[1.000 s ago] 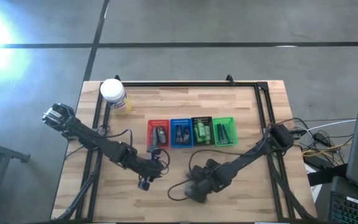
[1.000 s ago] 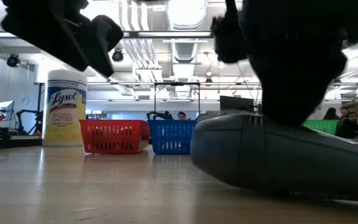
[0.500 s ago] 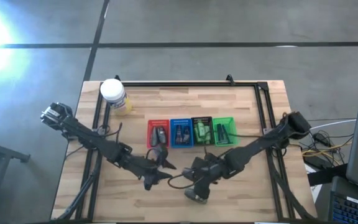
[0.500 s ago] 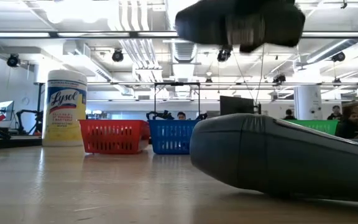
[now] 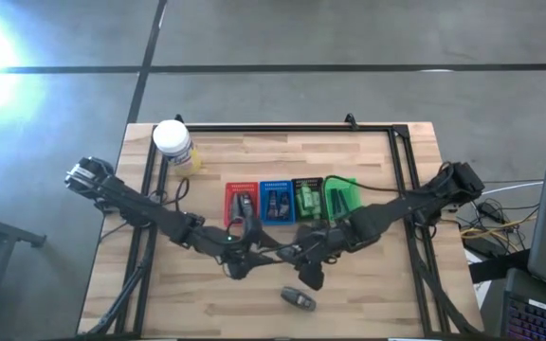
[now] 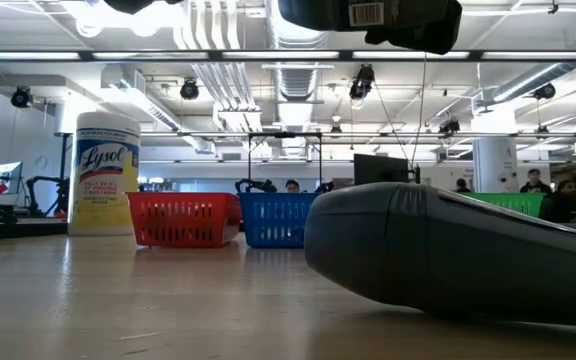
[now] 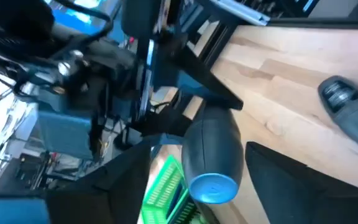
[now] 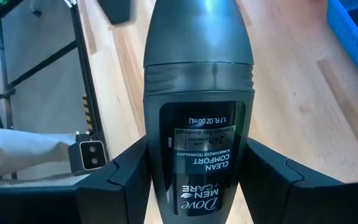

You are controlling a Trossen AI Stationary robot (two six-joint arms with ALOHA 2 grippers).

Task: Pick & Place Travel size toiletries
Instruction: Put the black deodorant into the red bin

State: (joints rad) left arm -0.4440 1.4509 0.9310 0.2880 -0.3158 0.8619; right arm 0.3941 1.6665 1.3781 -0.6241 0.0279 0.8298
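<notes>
My right gripper [image 5: 303, 270] is shut on a dark grey Dove bottle [image 8: 197, 93] above the table's near middle. The bottle also shows in the low view's top [image 6: 368, 15]. My left gripper [image 5: 245, 256] is open and faces it. In the left wrist view its fingers [image 7: 135, 168] stand on either side of the bottle's free end [image 7: 213, 183]. A second dark grey bottle [image 5: 297, 298] lies on its side on the table near the near edge and fills the low view [image 6: 448, 255]. More toiletries sit in the trays [image 5: 292, 201]. My right gripper pinches the Dove bottle by its label end [image 8: 160, 155] between the two fingers [image 8: 126, 171]. The bottle lies along the fingers and sticks out ahead of them toward the left gripper. It is lifted clear of the table. My left gripper: I cannot tell whether its fingers touch the bottle's free end.
Red [image 5: 242, 204], blue [image 5: 275, 201], black [image 5: 307, 199] and green [image 5: 341, 197] slotted trays stand in a row across the table's middle. A white-lidded jar [image 5: 173, 144] stands at the far left corner. A black frame rail [image 5: 282, 128] runs along the far edge.
My right gripper has risen from the table near the lying bottle with the Dove bottle in its hold. It has moved slightly toward the trays. My left gripper has moved toward the right gripper. The second bottle has stayed where it lay.
</notes>
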